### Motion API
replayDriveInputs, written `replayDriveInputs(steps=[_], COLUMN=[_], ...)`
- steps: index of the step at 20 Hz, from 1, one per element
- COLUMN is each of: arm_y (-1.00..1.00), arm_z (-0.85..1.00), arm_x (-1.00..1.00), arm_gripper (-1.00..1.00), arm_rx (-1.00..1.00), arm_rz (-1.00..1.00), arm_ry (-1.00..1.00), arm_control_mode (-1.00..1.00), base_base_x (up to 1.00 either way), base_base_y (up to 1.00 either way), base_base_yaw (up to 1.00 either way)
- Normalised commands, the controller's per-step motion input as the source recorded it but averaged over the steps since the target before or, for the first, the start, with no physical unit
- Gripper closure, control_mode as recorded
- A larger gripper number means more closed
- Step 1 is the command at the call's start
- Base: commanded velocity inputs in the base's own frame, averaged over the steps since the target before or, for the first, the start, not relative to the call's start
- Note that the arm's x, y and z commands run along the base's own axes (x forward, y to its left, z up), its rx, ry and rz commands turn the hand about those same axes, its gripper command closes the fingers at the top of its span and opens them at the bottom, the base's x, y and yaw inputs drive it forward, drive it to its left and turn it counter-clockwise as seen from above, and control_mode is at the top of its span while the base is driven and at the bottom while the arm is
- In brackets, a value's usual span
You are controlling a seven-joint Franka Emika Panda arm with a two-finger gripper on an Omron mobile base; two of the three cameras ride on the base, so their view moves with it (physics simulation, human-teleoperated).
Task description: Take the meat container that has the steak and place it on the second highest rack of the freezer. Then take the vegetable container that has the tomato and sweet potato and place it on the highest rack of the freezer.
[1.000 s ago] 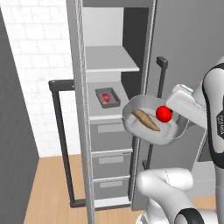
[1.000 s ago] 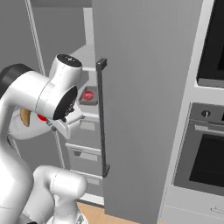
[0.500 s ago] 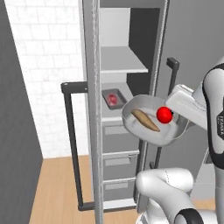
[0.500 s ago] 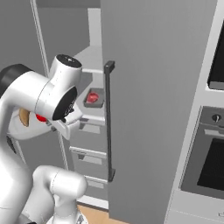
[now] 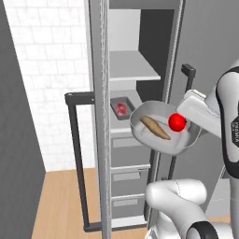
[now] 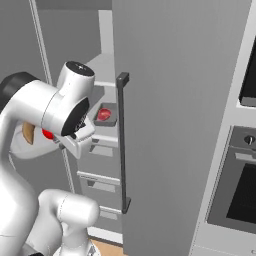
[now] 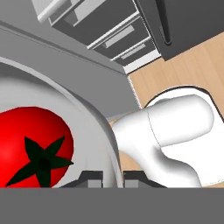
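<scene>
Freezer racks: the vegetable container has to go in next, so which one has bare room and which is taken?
The highest rack, between the freezer's back wall and door frame, looks bare. The rack below is partly taken by the meat container. The gripper holds the vegetable container by its rim.

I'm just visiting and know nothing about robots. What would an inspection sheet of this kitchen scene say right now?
Surface: freezer racks inside the open freezer; the highest rack looks bare.
Job's things: meat container with the steak sits on a lower rack; vegetable container with tomato and sweet potato is held in the air before the freezer.
Clutter: nothing seen.
Grippers: gripper shut on the vegetable container's rim.
Cables: nothing seen.
Surroundings: open freezer door with dark handle, drawers below, oven to the right, wooden floor.
</scene>
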Motion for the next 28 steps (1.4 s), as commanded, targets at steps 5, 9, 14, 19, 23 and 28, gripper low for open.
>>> replayDriveInputs(steps=[5, 9, 14, 19, 23, 28], arm_y=[0.00, 0.01, 0.09, 0.18, 0.35, 0.30], arm_z=[0.00, 0.01, 0.13, 0.29, 0.36, 0.38], arm_x=[0.00, 0.05, 0.52, 0.77, 0.94, 0.79], arm_gripper=[1.00, 1.00, 1.00, 1.00, 1.00, 1.00], arm_rx=[0.00, -0.06, -0.09, 0.02, 0.07, 0.03], arm_rz=[0.00, -0.08, -0.32, -0.41, -0.42, -0.38], arm_ry=[0.00, -0.01, 0.00, 0.00, 0.00, -0.09], arm_control_mode=[1.00, -1.00, -1.00, -1.00, -1.00, -1.00], base_base_x=[0.23, 0.07, 0.00, 0.00, 0.00, 0.00], base_base_y=[0.00, 0.00, 0.00, 0.00, 0.00, 0.00], base_base_yaw=[-0.02, -0.04, 0.00, 0.00, 0.00, 0.00])
